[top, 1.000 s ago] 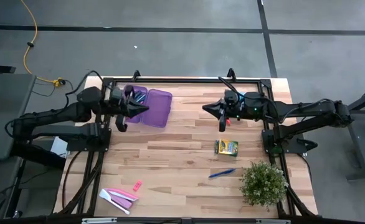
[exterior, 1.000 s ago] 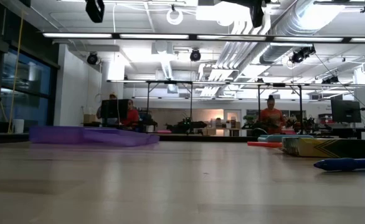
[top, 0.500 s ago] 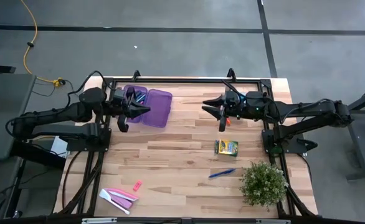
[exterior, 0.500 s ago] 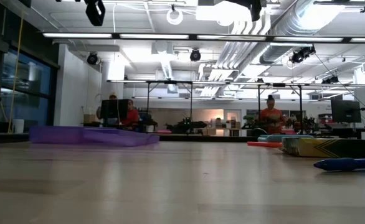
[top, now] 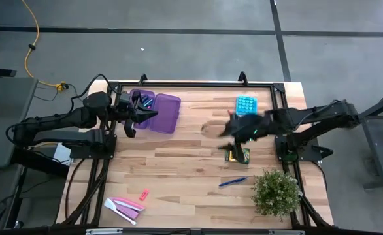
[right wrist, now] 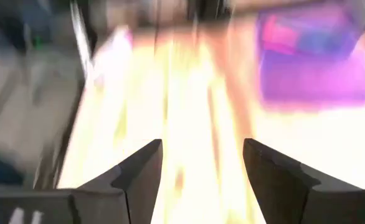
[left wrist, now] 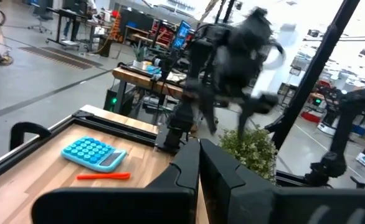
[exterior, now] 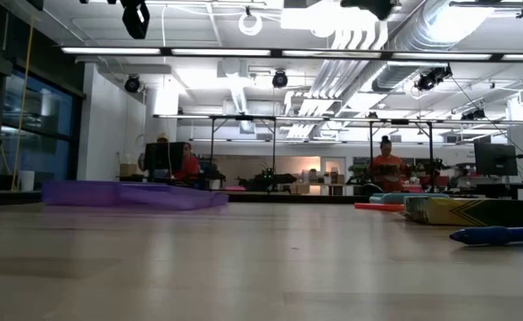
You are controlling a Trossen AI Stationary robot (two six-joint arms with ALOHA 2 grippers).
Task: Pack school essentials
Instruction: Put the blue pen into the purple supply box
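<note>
Few items sit in the purple case (top: 157, 109); crayon box (top: 238, 155), pen (top: 233, 181), calculator (top: 246, 104) remain out. Left gripper (top: 146, 114) jaws pressed together over the case, right gripper (top: 227, 134) spread, empty.

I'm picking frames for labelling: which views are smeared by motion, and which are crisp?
Right wrist view: heavily smeared, purple box only a blur beyond the open right gripper. High view: right arm blurred, left gripper sharp. Left wrist view: right arm smeared, calculator crisp. Low view: crisp.
</note>
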